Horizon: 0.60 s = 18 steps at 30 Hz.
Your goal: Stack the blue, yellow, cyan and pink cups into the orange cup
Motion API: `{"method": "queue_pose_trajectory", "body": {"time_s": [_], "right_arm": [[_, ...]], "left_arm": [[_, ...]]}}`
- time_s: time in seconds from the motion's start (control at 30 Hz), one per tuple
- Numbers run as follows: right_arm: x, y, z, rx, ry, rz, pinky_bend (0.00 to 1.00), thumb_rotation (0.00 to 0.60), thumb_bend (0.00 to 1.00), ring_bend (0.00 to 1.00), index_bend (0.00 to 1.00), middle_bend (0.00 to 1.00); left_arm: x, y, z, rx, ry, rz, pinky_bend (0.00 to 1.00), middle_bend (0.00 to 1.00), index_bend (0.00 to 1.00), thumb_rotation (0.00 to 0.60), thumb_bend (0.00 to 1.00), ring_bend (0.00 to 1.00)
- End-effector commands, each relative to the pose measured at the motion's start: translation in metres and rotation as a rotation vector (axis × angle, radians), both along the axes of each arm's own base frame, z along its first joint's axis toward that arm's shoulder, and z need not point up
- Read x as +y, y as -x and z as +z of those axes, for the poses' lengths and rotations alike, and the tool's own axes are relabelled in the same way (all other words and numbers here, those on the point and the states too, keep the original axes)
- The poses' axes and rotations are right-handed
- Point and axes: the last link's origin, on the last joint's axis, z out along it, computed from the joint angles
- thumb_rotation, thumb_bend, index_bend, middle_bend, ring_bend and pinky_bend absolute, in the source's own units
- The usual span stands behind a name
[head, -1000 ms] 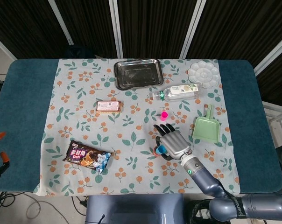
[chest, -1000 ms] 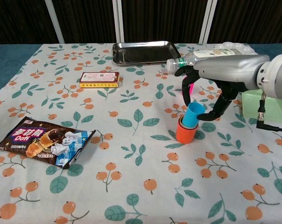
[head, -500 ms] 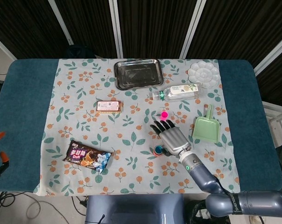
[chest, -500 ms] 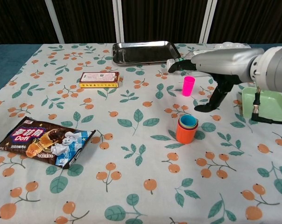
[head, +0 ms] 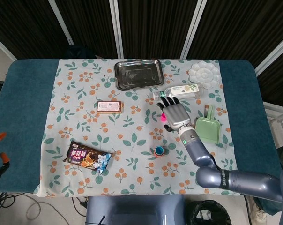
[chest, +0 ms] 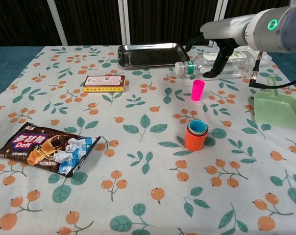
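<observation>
My right hand (head: 173,114) above table, fingers spread, holding nothing. Pink cup (chest: 197,90) upright just below it, untouched. Orange cup (chest: 194,141) nearer me, cyan cup (chest: 198,127) nested on top. Water bottle (chest: 221,62) lying behind hand.

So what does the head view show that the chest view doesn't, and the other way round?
Only the head view shows the whole white flower-shaped palette, the table's bare teal edges, and the right hand from above, fingers spread, hiding most of the pink cup.

Only the chest view shows the pink cup whole and upright, standing free, and the cyan cup nested inside the orange cup.

Both show the steel tray, bottle, green dustpan, small box and snack packet.
</observation>
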Motion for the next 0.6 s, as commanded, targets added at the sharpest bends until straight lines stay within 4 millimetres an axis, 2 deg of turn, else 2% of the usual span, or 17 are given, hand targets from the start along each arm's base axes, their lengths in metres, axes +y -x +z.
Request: {"method": "queue_pose_trajectory", "body": {"time_s": [0.03,0.3,0.6], "right_arm": [[-0.025,-0.009,-0.01,0.006,-0.013,-0.031,0.09,0.6,0.4,0.02,0.18,0.0],[-0.045,-0.005,-0.025,0.0,-0.013,-0.09,0.09,0.6,0.4,0.02,0.22,0.0],[-0.046,0.009,-0.039,0.036,-0.046,-0.114,0.09,0.6,0.4,0.02,0.24,0.0]], "left_arm": [[0.0,0.0,0.0,0.001,-0.001,0.003,0.05,0.1,0.18,0.6,0.68,0.01],[0.0,0.002,0.001,0.002,-0.011,0.011,0.05,0.1,0.18,0.6,0.68,0.01],[0.0,0.003,0.001,0.003,-0.008,0.013,0.05,0.1,0.18,0.6,0.68,0.01]]}}
